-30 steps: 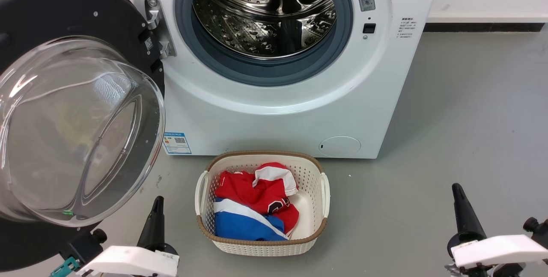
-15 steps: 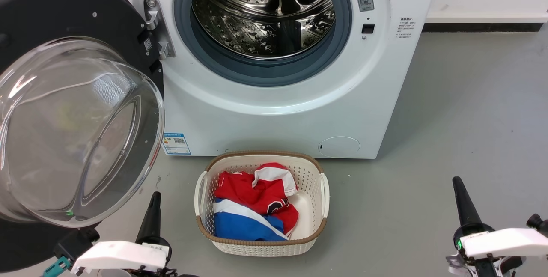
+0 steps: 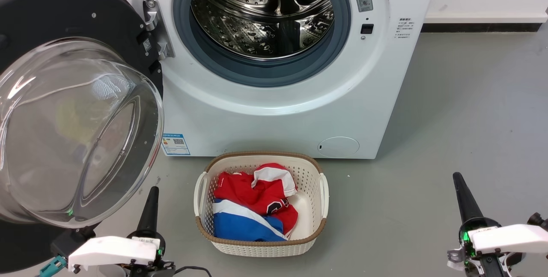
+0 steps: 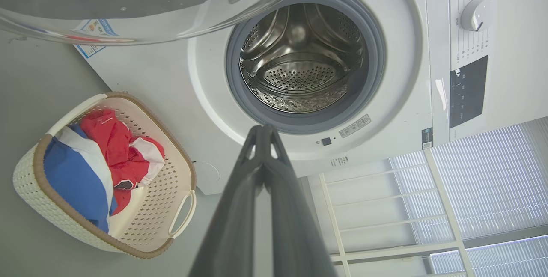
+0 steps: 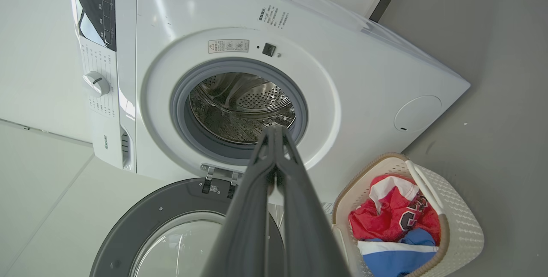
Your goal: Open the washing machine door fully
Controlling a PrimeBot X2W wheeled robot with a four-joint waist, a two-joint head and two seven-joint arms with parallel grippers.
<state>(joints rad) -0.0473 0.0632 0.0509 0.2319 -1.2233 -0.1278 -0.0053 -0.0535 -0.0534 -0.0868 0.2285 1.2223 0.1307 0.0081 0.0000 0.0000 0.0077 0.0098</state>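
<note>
Both dark tapered claws, left gripper [image 3: 152,195] and right gripper [image 3: 460,183], are clenched empty at the lower corners. The glossy black-rimmed, glass-bowled washing machine door [image 3: 64,7] hangs wide open, upper left.

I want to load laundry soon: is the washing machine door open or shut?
Open. The washing machine door is swung out to the left on its hinge, and the steel drum is fully exposed.

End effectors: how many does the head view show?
2. The left end effector is at the lower left, near the washing machine door; the right end effector is at the lower right.
</note>
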